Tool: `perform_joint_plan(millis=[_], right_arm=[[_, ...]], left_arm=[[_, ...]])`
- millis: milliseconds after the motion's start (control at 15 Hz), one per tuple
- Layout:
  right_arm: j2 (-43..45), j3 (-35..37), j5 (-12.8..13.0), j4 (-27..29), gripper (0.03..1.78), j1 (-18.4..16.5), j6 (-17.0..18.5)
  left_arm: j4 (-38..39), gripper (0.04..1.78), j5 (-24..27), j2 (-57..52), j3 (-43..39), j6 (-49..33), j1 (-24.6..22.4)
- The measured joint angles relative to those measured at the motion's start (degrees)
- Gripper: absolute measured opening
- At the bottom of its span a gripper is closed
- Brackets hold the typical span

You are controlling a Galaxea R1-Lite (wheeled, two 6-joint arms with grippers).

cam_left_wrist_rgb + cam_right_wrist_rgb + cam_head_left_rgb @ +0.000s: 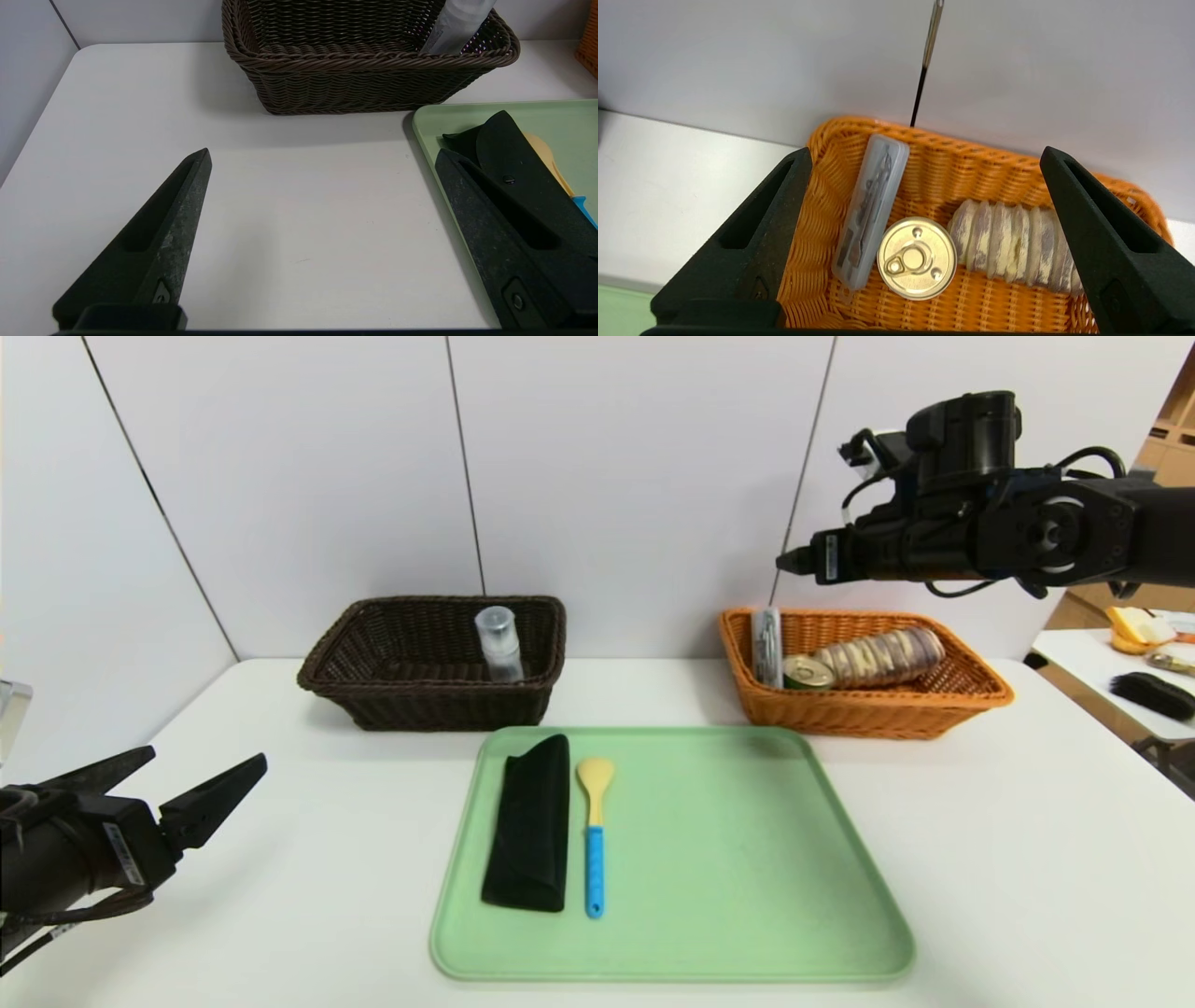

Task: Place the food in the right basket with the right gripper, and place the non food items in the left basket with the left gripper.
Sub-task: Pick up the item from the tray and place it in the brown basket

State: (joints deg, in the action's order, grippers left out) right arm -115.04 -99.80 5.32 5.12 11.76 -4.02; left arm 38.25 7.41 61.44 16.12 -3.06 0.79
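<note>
A black folded pouch [529,821] and a spoon [594,831] with a yellow bowl and a blue handle lie side by side on the left part of a green tray [747,859]. The brown left basket [373,653] holds a clear bottle [498,644]. The orange right basket [971,695] holds a gold-lidded can [806,672], a wrapped roll [882,656] and a clear packet [766,644]. My left gripper [205,761] is open and empty, well above the table left of the tray. My right gripper [784,560] is open and empty, high above the orange basket [952,158].
The white table [1027,859] ends at a wall just behind the baskets. A side table [1074,649] at the far right carries a black brush [1153,695] and other items. In the left wrist view the brown basket [355,79] is ahead and the tray [434,116] is beside one finger.
</note>
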Motion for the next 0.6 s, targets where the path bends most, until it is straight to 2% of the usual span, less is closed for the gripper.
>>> perform_joint_plan(millis=[400,600], right_arm=[[-2.05,2.62,0.00,-0.22,1.69,-0.17,1.52],[-3.93,3.69,0.00,-0.55,1.69,-0.02,4.16]], left_arm=[[-0.17,1.69,0.00,0.00,-0.05,-0.05,0.00],[-0.17,1.69,0.02,0.00,-0.05,0.00,0.02]])
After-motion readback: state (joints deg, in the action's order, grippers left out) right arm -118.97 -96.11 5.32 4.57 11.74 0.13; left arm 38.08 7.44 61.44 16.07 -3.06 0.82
